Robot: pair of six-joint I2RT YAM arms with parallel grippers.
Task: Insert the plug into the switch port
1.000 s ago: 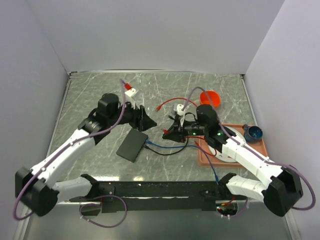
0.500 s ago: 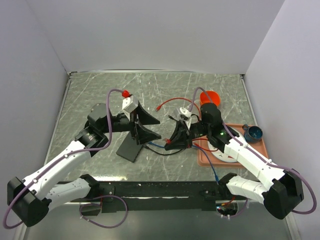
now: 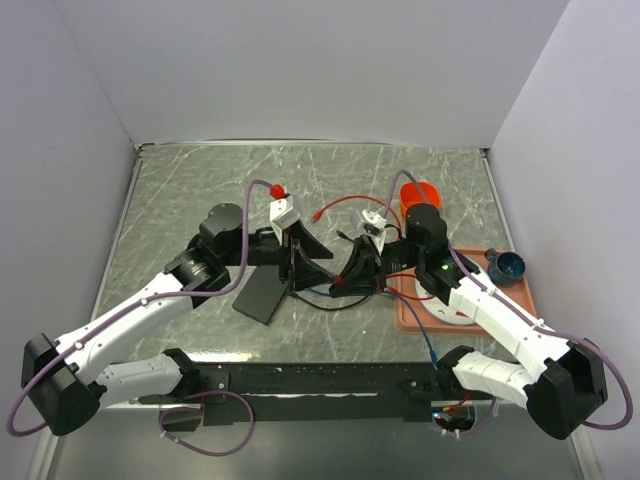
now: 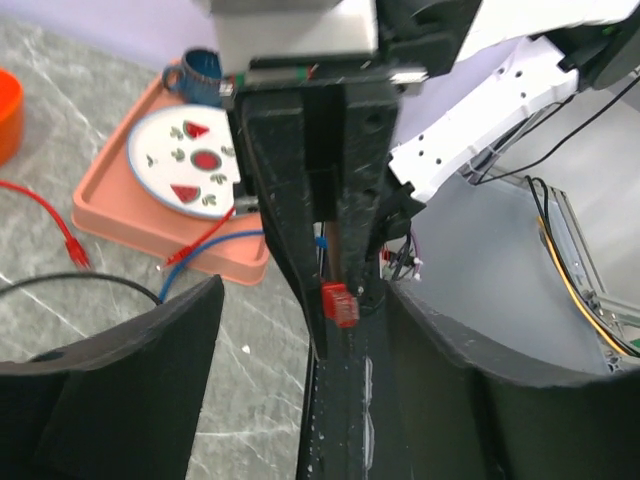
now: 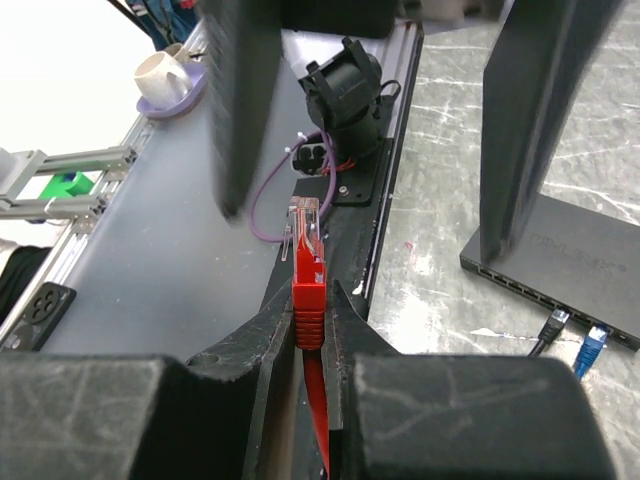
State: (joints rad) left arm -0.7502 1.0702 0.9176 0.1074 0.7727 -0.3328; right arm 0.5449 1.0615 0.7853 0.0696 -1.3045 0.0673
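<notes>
Less gap: left claw (image 3: 305,260), right claw (image 3: 346,277) with plug (image 5: 308,265).

Grey marbled table (image 3: 190,190) carries the flat black switch box (image 3: 258,297); salmon tray (image 3: 520,292) to its right, orange bowl (image 3: 421,193) beyond-right.

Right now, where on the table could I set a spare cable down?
Bare: the table's far-left corner behind the left arm, and the back strip left of the orange bowl. Crowded: the middle, with switch, cables, left gripper, right gripper.
</notes>
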